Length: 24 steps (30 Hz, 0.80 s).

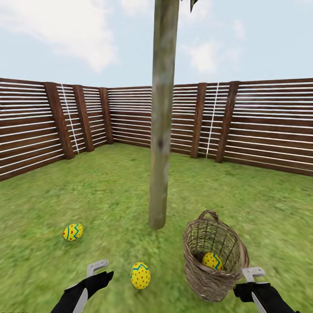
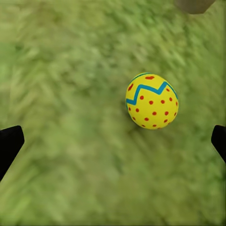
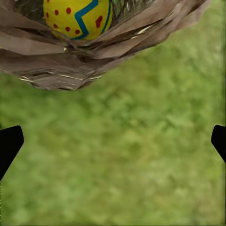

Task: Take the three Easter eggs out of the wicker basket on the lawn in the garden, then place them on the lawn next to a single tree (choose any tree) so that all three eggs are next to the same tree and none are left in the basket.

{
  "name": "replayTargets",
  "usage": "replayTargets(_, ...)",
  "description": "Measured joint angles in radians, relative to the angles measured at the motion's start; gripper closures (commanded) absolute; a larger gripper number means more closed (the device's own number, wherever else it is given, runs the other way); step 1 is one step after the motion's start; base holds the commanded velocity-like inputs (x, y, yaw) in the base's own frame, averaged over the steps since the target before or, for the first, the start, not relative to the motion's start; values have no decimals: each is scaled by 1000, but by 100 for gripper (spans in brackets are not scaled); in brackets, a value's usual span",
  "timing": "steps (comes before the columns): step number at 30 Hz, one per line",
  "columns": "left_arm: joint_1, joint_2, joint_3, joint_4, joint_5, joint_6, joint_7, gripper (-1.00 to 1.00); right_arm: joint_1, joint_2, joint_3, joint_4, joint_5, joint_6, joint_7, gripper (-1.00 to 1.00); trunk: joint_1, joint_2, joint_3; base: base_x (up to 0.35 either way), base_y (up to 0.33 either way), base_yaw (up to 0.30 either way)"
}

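The tree (image 1: 161, 130) has a pale trunk rising from the lawn (image 1: 108, 195) at the middle. Two Easter eggs lie on the grass near it: one (image 1: 72, 231) to the left and one (image 1: 140, 275) in front. My left gripper (image 1: 106, 268) hovers open just left of the front egg (image 2: 152, 100), with nothing between its fingers (image 2: 9, 146). The wicker basket (image 1: 213, 261) stands to the right of the trunk, leaning, with the third egg (image 1: 212, 261) inside. My right gripper (image 1: 248, 281) is open and empty beside the basket (image 3: 94, 42), where the egg (image 3: 77, 16) shows inside.
A brown slatted fence (image 1: 261, 126) closes the garden behind and on both sides. Open grass stretches between the trunk and the fence. The trunk's base (image 2: 193, 4) shows at the edge of the left wrist view.
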Motion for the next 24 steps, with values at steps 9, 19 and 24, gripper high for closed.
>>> replayTargets(9, 0, 0, -1, 0, -1, 0, 0, -100, 0, 0, 67, 5, 0, -4, -7, -100, -35, 63, 28, 0, -2, 238)
replayTargets(19, 0, 0, 0, 0, 1, -2, 0, -100, 0, -3, 72, 5, -1, -15, -7, -100, -73, 133, 60, -10, 0, 288)
replayTargets(24, 0, -1, 0, 0, 1, -2, -1, -100, 0, -2, 72, 5, -2, -16, -7, -100, -92, 168, 75, -208, 76, 291)
